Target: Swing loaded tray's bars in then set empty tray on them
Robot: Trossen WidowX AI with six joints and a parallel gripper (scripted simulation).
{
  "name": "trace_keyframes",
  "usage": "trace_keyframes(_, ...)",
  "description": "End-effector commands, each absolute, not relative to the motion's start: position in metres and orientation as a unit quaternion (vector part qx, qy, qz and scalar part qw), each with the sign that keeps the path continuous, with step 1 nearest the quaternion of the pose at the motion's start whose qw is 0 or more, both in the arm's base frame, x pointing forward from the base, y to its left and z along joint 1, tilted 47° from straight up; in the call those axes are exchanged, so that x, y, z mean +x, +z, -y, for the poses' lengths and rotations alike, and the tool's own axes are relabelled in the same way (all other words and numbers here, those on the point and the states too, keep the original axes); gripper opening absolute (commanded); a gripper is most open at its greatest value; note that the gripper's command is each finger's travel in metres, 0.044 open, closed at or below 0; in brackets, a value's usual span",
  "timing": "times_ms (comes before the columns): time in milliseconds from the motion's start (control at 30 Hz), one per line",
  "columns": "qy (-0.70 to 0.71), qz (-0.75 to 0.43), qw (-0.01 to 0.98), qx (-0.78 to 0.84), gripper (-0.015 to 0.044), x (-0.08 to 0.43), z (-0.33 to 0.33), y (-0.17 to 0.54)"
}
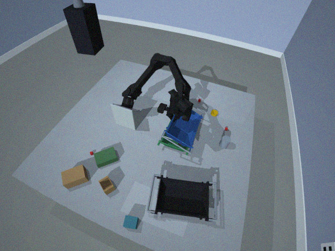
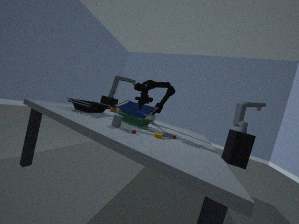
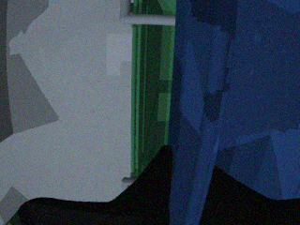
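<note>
My gripper (image 1: 174,117) (image 2: 140,108) (image 3: 174,153) is shut on the side rim of the empty blue tray (image 1: 186,126) (image 2: 125,108) (image 3: 267,94). The blue tray is close over the loaded green tray (image 2: 135,121) (image 3: 145,94) and looks roughly level. Whether it touches the bars beneath cannot be told. In the wrist view one grey bar (image 3: 150,20) of the green tray runs in across its top, under the blue tray. Another bar's end (image 3: 127,180) shows lower down; the rest is covered. The blue tray hides most of the load.
A black tray (image 1: 183,198) (image 2: 89,106) with bars swung out stands apart. A grey cylinder (image 1: 225,141) (image 2: 117,121), a yellow disc (image 1: 214,112) (image 2: 158,135) and small red cubes are near the green tray. A white panel (image 1: 123,117) stands by the arm's base. Green, brown and teal blocks lie farther off.
</note>
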State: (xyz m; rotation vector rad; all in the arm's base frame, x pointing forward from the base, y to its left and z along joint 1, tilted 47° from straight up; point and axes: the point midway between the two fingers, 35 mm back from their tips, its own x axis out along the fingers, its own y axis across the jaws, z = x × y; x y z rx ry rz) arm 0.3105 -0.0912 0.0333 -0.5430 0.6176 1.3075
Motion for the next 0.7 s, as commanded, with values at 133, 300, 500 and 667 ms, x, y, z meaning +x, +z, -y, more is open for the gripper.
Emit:
trace_keyframes(133, 0.59, -0.279, 0.718, -0.244, 0.0, 0.305, 0.085, 0.029)
trace_keyframes(300, 0.59, -0.279, 0.718, -0.244, 0.0, 0.304, 0.083, 0.028)
trace_keyframes(500, 0.59, -0.279, 0.718, -0.244, 0.0, 0.302, 0.079, 0.024)
trace_keyframes(667, 0.59, -0.279, 0.718, -0.244, 0.0, 0.301, 0.077, 0.023)
